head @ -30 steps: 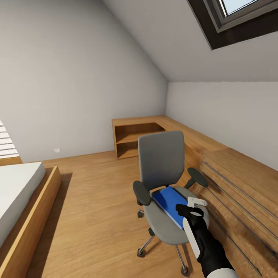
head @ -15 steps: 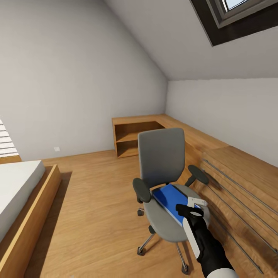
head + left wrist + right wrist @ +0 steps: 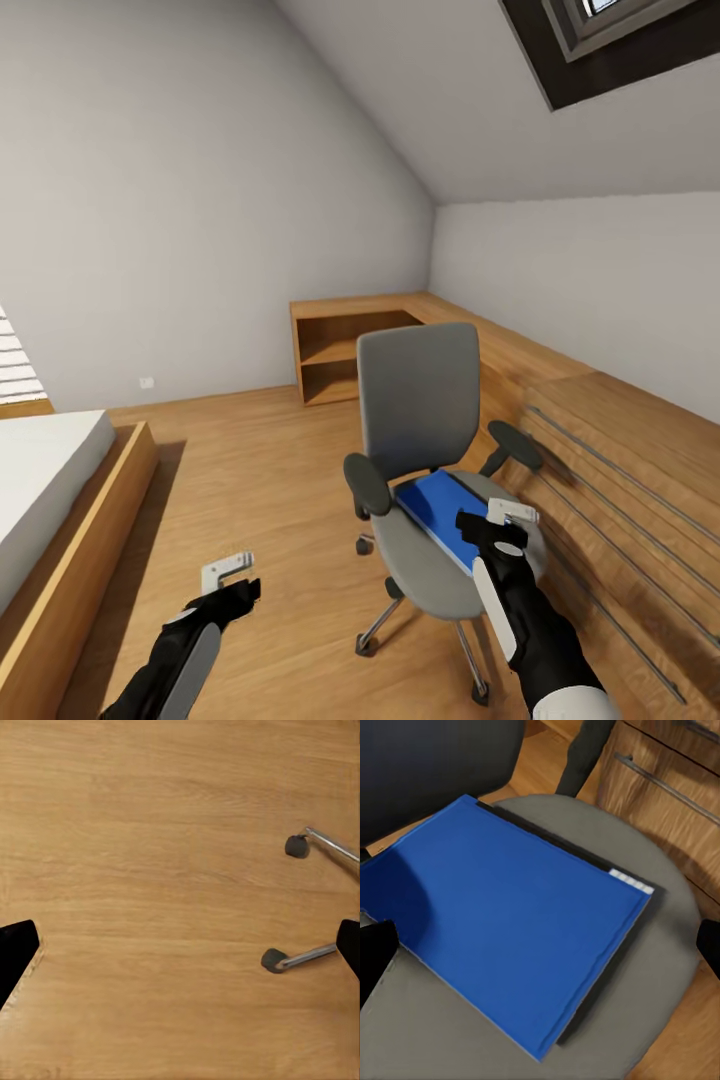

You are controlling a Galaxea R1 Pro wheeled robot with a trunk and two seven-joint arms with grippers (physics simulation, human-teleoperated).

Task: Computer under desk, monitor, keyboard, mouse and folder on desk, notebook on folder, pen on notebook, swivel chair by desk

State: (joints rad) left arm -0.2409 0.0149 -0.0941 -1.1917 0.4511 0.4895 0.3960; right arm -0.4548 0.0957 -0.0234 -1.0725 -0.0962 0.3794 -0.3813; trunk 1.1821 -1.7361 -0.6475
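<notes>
Wood-floored bedroom, blue folder [image 3: 440, 508] lengthwise front-to-back on swivel chair [image 3: 425, 470], right pincer [image 3: 503, 520] apart above.

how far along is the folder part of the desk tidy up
Early. Nothing visible looks finished: the blue folder lies flat on the swivel chair seat. In hand: the right end effector hovers open above the folder, not gripping it; the left end effector hangs open over bare floor. Left: grasp the folder and carry it to the desk.
</notes>
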